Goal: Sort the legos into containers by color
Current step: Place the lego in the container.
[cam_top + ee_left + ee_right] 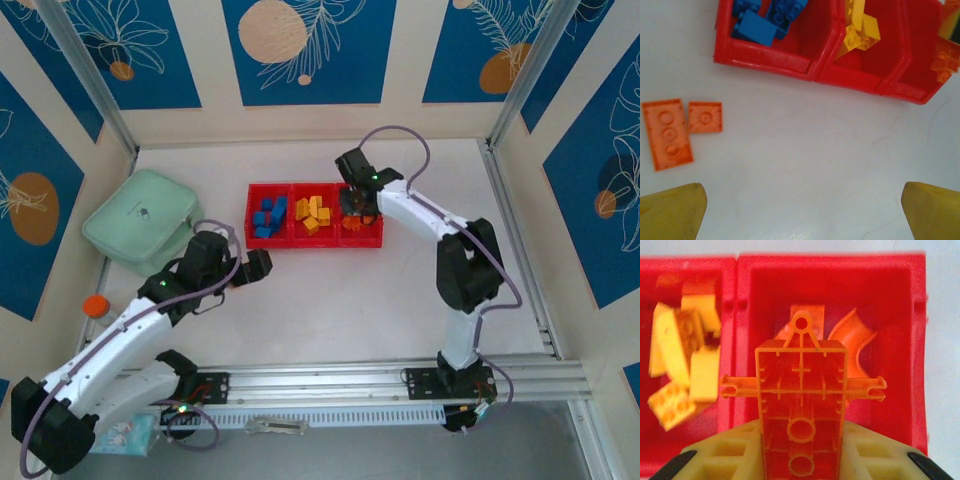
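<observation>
The right pincer [801,450] grips an orange winged piece [801,390] over the end compartment of the red tray [830,262], with other orange bricks [852,337] directly beneath. This looks like the drop, so the jaws need only part. The divider lies just to its left, with yellow bricks [680,355] beyond. The left pincer [805,200] stands open over bare table, two flat orange plates [667,134] ahead-left.
</observation>
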